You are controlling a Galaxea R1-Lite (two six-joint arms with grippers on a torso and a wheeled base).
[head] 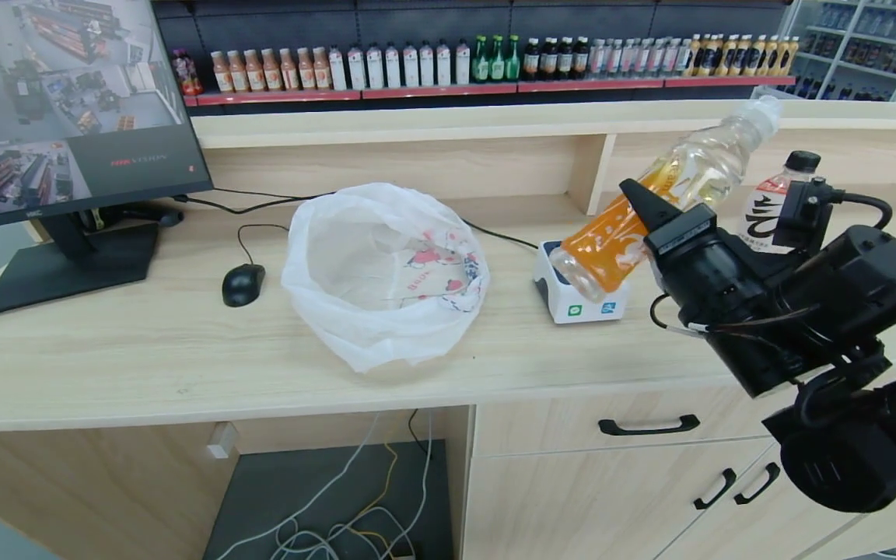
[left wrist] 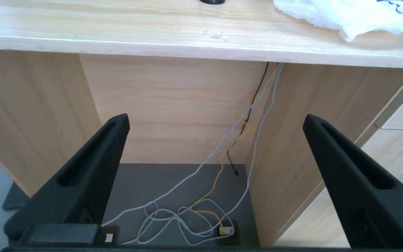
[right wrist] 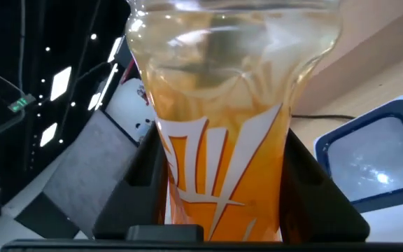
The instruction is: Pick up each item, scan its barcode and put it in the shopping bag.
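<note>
Right gripper (head: 628, 233) clamped on the orange-labelled bottle (head: 673, 183), gripping across the upper label band. In the right wrist view the fingers (right wrist: 313, 189) pressed on either side of the label.

Bottle held tilted in the head view, cap toward 1 o'clock, base toward 7 o'clock and close above the scanner (head: 576, 307) window. Contact could not be told. Tilt judged deliberate, turning the label side toward the glass for a read. Barcode itself not made out.

Shopping bag (head: 386, 272) sat on the counter (head: 145, 350) just beside the scanner at its 9 o'clock, mouth slumped open upward. That makes it a short carry from scanner to bag. Contents could not be told from the bag's own print.

Dark-capped bottle (head: 771, 206) stood upright at the scanner's 3 o'clock, behind the right arm, probably next in line.

Left gripper (left wrist: 215, 122) spread wide and empty, low before the counter front, facing the recess with loose cables (left wrist: 208, 203). Judged parked clear of the work.

Mouse (head: 243, 285) lay at the bag's 9 o'clock.
</note>
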